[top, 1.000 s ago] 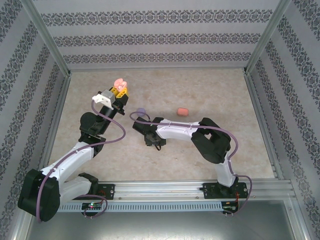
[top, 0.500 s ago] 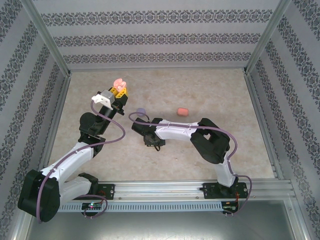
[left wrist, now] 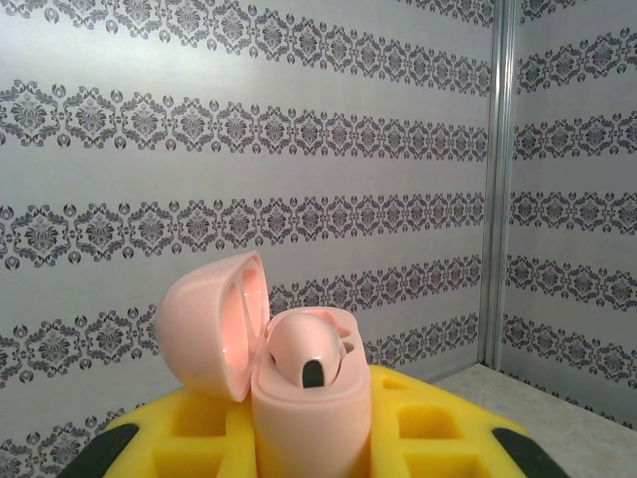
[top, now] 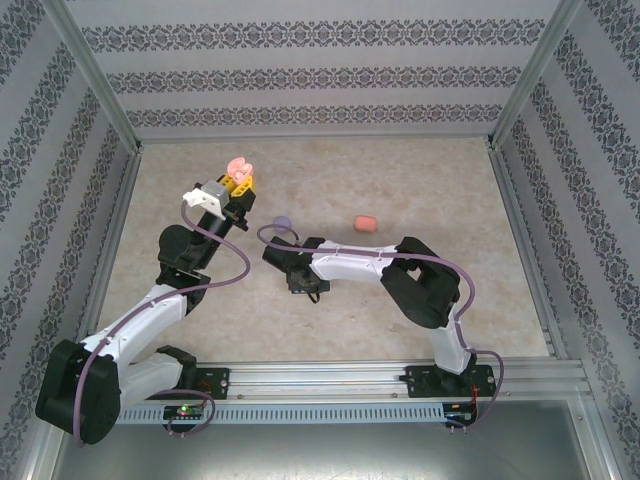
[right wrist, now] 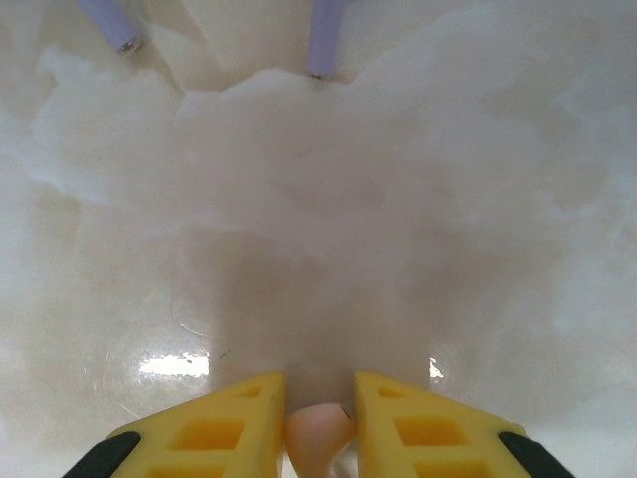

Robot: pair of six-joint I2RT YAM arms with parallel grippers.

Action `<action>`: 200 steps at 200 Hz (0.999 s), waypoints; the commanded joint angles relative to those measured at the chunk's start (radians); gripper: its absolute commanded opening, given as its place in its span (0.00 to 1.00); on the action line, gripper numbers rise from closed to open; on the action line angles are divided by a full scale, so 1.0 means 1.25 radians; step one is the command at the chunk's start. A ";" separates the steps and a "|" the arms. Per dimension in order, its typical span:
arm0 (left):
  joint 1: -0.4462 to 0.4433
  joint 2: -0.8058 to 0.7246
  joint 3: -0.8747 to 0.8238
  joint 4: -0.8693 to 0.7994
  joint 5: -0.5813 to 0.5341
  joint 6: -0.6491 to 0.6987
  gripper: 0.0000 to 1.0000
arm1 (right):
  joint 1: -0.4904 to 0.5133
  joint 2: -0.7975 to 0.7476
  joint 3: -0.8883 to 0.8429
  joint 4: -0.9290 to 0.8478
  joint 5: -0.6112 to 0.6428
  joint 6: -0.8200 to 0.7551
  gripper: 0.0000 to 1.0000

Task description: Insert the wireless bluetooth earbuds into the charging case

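My left gripper is raised at the left rear, shut on a pale pink charging case that stands upright between its yellow pads. The case's lid is swung open to the left, and one pale pink earbud sits in it. My right gripper points down at the table's middle. Its yellow fingers press on both sides of a second pale pink earbud, right at the table surface. Two purple earbud stems lie on the table just beyond.
A small purple case lies between the two grippers, and a coral-red case lies to its right. Patterned walls with metal posts enclose the pale stone-look table.
The right gripper's fingers have closed in around the pale pink earbud, with the wrist shifting only slightly. The left arm and its case have not moved.
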 commanded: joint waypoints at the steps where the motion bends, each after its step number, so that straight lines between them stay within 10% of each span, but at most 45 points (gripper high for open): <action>1: 0.009 -0.019 -0.001 0.037 0.017 -0.017 0.00 | 0.005 -0.017 -0.027 -0.022 0.024 0.007 0.23; 200: 0.008 -0.023 0.063 -0.019 0.094 -0.029 0.00 | -0.077 -0.384 -0.061 0.001 0.100 -0.077 0.21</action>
